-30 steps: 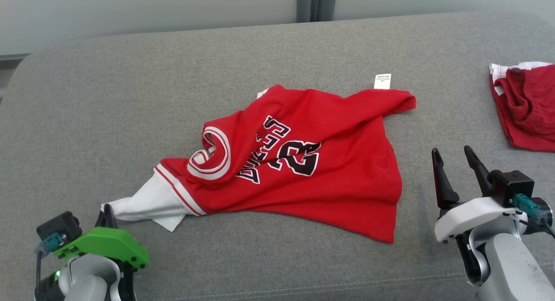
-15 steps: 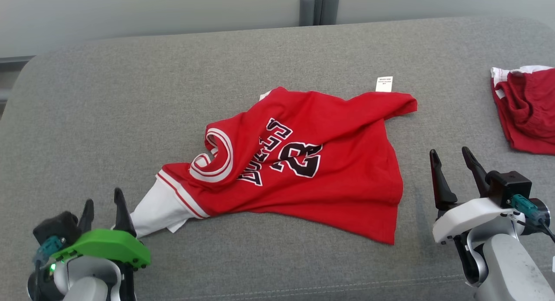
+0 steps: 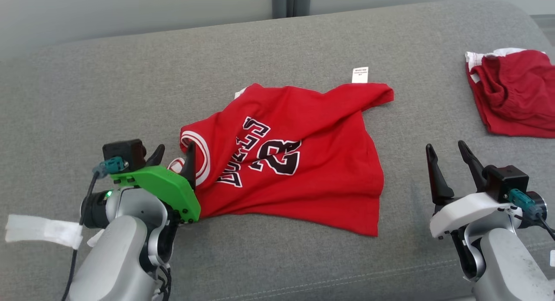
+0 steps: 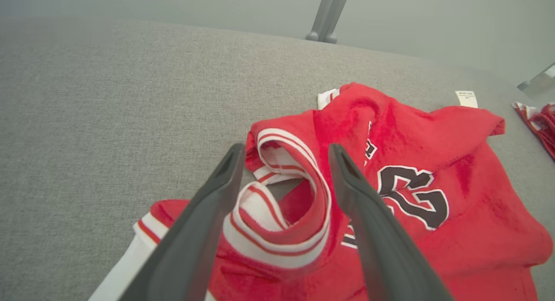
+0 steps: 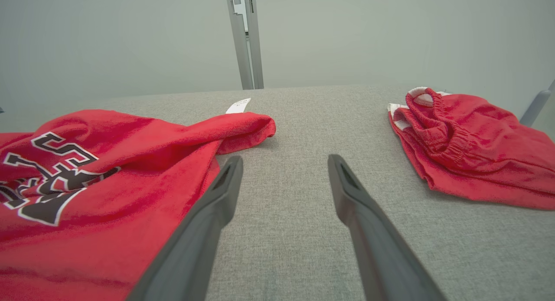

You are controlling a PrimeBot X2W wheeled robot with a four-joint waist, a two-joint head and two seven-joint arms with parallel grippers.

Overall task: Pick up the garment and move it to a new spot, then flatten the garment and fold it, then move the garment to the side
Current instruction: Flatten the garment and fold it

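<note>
- Hidden behind the left gripper (image 3: 175,147) in the head view: lower-left corner of the red jersey (image 3: 303,162).
- Too small to read: print on its white tag (image 3: 360,74).
- Cut off by the right edge: red shorts (image 3: 511,97).

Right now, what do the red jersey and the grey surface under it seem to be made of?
Red jersey: soft matte knit fabric, likely cotton or polyester; it creases and drapes limply, with white-striped collar trim. Grey surface: woven upholstery-type cloth, matte, with a fine visible weave and a stitched seam near the front edge.
</note>
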